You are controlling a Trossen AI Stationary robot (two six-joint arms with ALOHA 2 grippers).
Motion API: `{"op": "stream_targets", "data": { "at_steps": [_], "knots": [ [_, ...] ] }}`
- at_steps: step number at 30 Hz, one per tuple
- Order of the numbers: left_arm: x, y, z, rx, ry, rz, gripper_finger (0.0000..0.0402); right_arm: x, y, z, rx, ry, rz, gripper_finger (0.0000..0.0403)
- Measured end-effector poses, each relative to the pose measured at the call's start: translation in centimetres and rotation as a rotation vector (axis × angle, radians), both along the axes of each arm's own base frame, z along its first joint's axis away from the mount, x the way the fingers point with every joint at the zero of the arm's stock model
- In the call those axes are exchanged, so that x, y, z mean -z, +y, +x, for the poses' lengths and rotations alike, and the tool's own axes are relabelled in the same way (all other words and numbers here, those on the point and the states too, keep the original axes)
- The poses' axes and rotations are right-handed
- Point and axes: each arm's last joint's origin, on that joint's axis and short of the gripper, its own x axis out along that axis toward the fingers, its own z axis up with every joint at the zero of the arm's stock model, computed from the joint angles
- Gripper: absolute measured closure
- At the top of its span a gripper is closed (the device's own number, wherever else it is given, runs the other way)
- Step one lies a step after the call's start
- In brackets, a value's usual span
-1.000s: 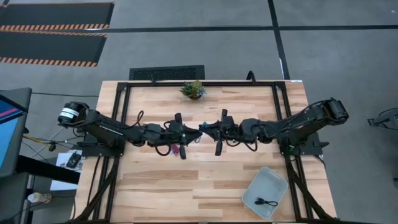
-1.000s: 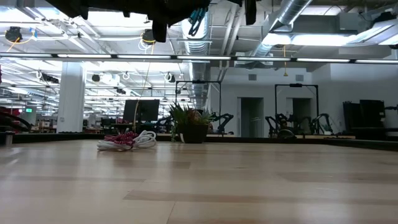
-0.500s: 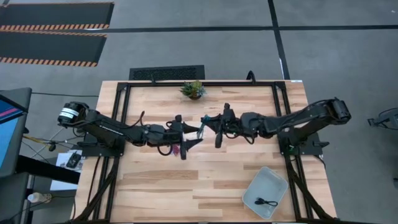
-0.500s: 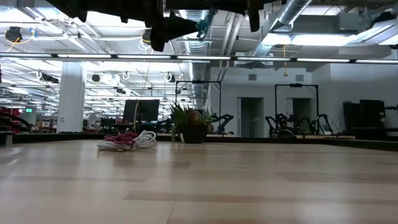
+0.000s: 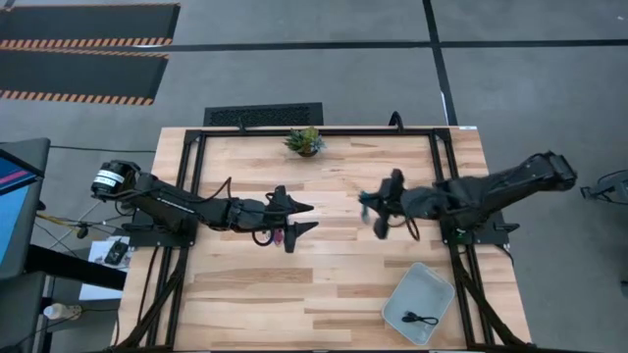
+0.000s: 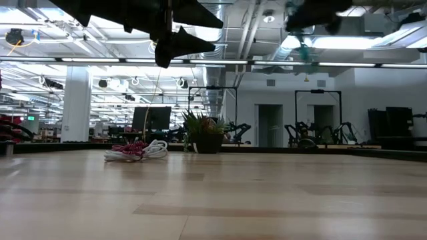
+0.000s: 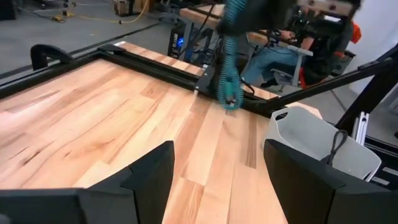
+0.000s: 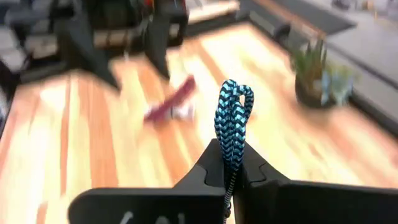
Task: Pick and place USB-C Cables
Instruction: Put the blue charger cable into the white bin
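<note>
Hanging above the desk [image 5: 324, 270], the teal cable [image 8: 232, 121] is a folded bundle with a braided teal-and-black weave, pinched near its upper end by the clenched right hand [image 8: 227, 167]. The left hand [image 5: 299, 218] hovers over the middle of the desk with its fingers spread and nothing between them. Maroon and white cables [image 6: 137, 150] lie together on the wood near a small potted plant [image 6: 203, 133]. A black cable [image 5: 423, 318] sits in the grey tray [image 5: 404, 294]

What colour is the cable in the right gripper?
Teal cable, braided with black; the right wrist view shows it best.
</note>
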Motion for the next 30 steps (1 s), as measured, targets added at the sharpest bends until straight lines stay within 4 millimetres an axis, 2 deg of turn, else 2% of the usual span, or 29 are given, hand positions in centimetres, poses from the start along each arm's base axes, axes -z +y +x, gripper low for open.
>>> {"op": "stream_targets", "data": {
  "at_steps": [4,8,14,22,26,30],
  "knots": [
    [0.0,0.0,0.0,-0.011,-0.004,-0.042,0.0166,0.7,1.8,-1.9,-0.06,0.107,0.017,0.0394],
    [0.1,0.0,0.0,-0.013,-0.002,-0.052,0.0166,1.2,4.3,-3.0,-0.219,0.169,0.02,0.0394],
    [0.1,0.0,0.0,-0.023,-0.01,-0.1,0.0166,0.6,7.7,-3.7,-0.326,0.214,0.048,0.0389],
    [0.3,0.1,-0.1,-0.034,0.009,-0.102,0.0166,-0.4,12.1,-3.8,-0.338,0.462,0.028,0.0395],
    [0.4,0.1,-0.1,-0.037,0.021,-0.108,0.0166,0.6,14.2,-3.6,-0.334,0.568,-0.005,0.0389],
    [0.6,0.1,-0.1,-0.039,0.043,-0.106,0.0166,3.1,16.1,-3.3,-0.379,0.729,0.015,0.0392]
  ]
}}
